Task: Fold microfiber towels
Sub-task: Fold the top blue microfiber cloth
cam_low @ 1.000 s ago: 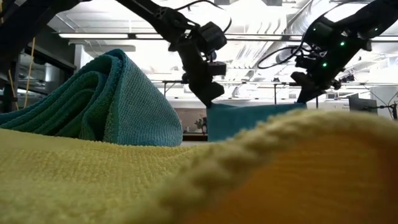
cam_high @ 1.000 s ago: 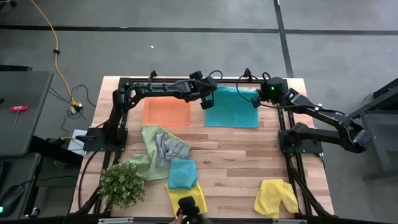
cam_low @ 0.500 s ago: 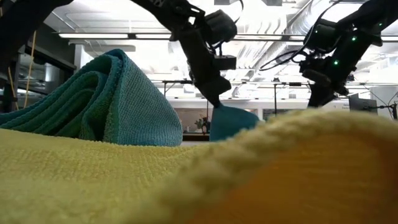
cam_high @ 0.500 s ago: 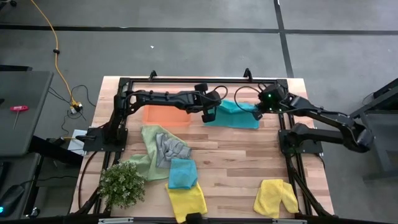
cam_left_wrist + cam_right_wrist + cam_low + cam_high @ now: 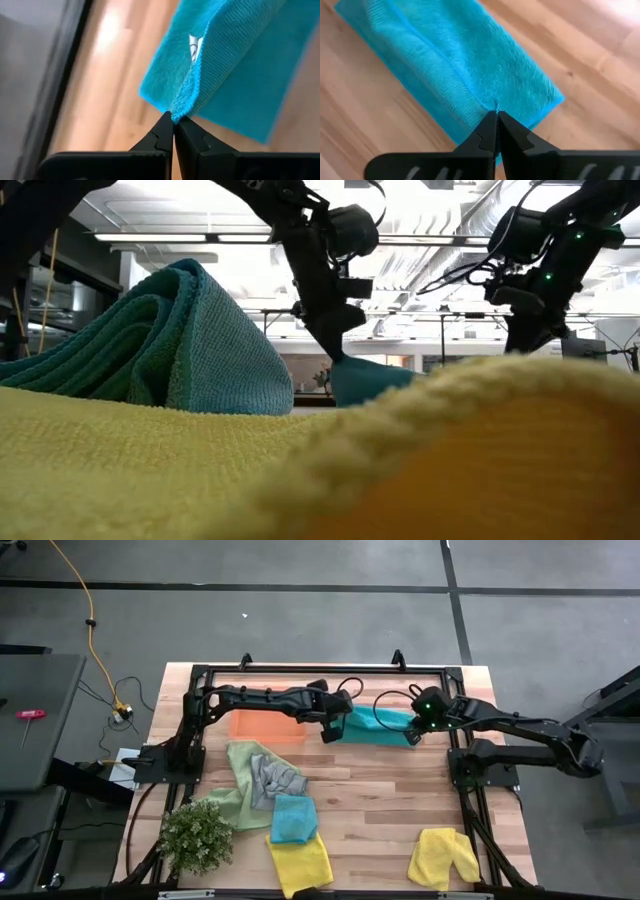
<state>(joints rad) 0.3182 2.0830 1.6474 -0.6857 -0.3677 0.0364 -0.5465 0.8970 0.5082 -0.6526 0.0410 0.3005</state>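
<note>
We find the left gripper (image 5: 331,732) and right gripper (image 5: 414,734) each pinching a corner of the teal towel (image 5: 378,727) (folded over), which lies at the table's (image 5: 380,790) far side beside the orange tray (image 5: 262,726).

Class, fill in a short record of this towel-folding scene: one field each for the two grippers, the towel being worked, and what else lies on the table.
left gripper: shut on teal towel corner
right gripper: shut on teal towel edge
teal towel: folded over, far side of table
orange tray: beside teal towel
other towels: loose heap, near side
plant: near left corner
</note>
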